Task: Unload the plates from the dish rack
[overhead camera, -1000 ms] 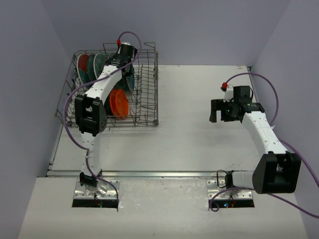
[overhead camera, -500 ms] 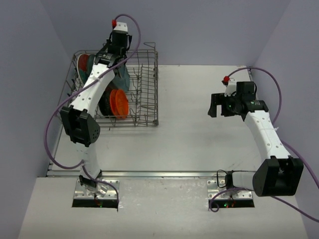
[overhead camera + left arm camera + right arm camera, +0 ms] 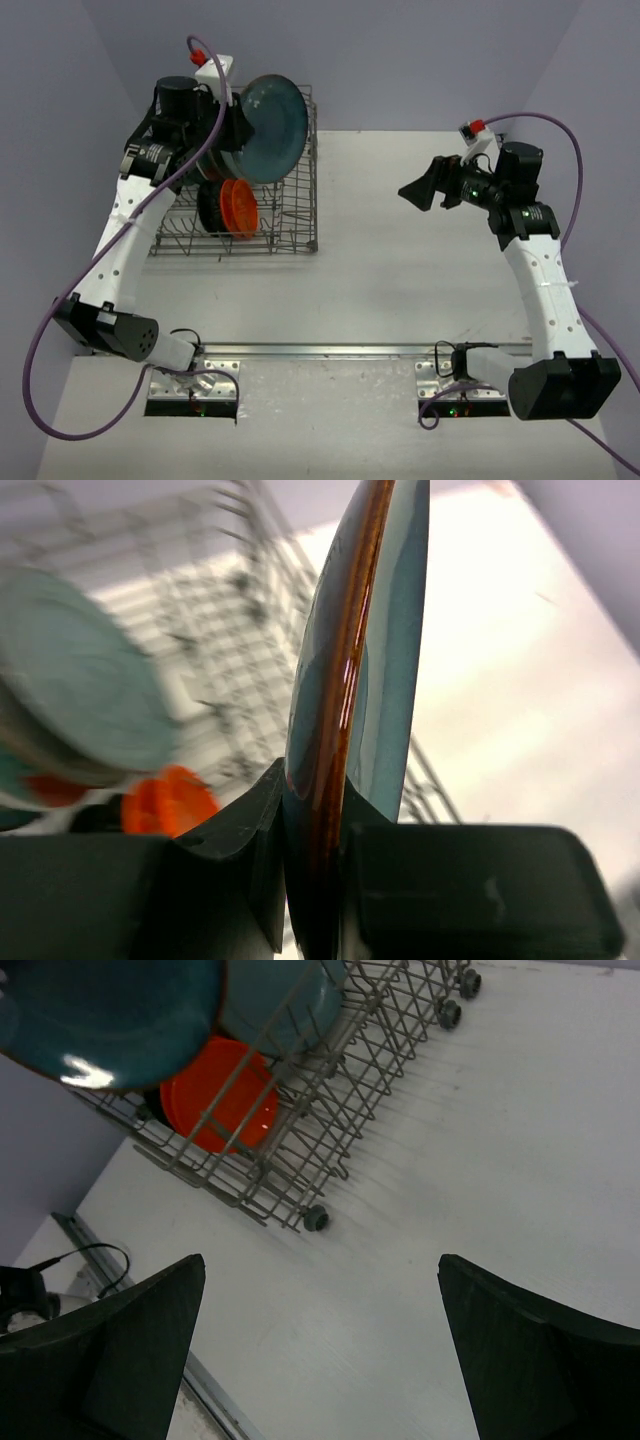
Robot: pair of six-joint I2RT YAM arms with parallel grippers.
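My left gripper [image 3: 236,124] is shut on the rim of a dark teal plate [image 3: 273,124] and holds it upright above the back of the dish rack [image 3: 296,215]. In the left wrist view the fingers [image 3: 240,830] clamp the plate's brown-edged rim [image 3: 345,670]. An orange plate [image 3: 240,206] and a black plate [image 3: 210,204] stand in the rack. A blurred grey-blue plate [image 3: 90,700] stands behind them. My right gripper [image 3: 425,192] is open and empty above the table, pointing left at the rack. Its view shows the teal plate [image 3: 100,1010], the orange plate [image 3: 215,1095] and the rack [image 3: 340,1070].
The rack stands at the table's back left, close to the left and back walls. It rests on small wheels [image 3: 316,1218]. A metal rail [image 3: 320,350] runs along the table's near edge. White tabletop [image 3: 400,280] lies between the rack and the right arm.
My left arm has lifted the dark teal plate up out of the rack. My right gripper has risen and turned to point left at the rack.
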